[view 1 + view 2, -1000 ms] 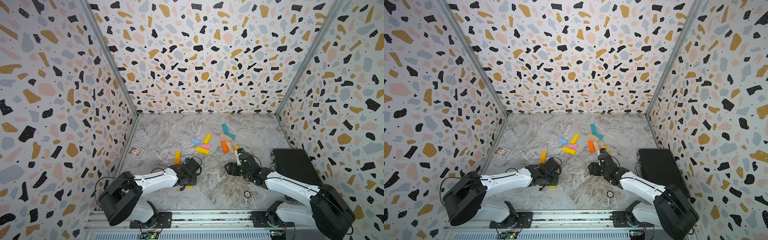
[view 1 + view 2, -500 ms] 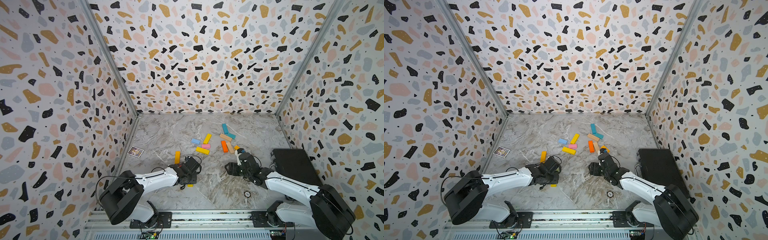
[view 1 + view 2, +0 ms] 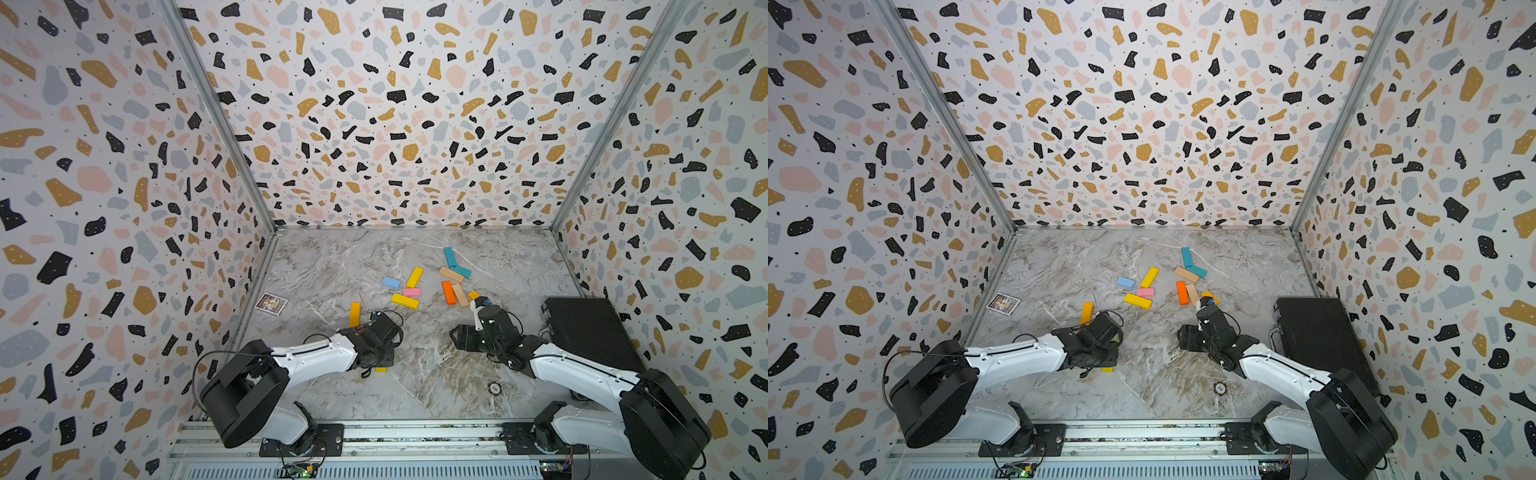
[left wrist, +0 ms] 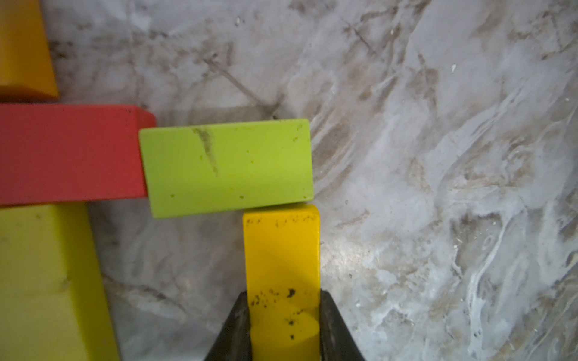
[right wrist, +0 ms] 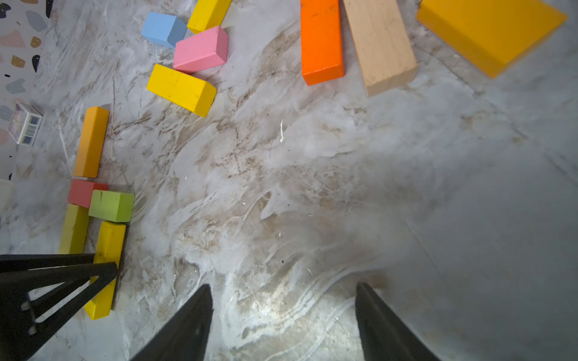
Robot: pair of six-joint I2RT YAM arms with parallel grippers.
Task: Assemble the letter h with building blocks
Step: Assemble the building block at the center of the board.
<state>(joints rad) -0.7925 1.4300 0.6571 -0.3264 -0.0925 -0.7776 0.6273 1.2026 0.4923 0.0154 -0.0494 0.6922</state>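
Left gripper (image 4: 283, 301): still clamped on yellow bar (image 4: 281, 250), bar's end touching green block (image 4: 226, 167).
Right gripper (image 5: 283, 290): unmoved, spread, empty, 3 o'clock of left.

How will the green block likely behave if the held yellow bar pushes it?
The green block lies flat on a broad face, so it should slide rather than tip or roll. It looks stiff, painted wood. The yellow bar stands at one end of its side, so a push may turn it.
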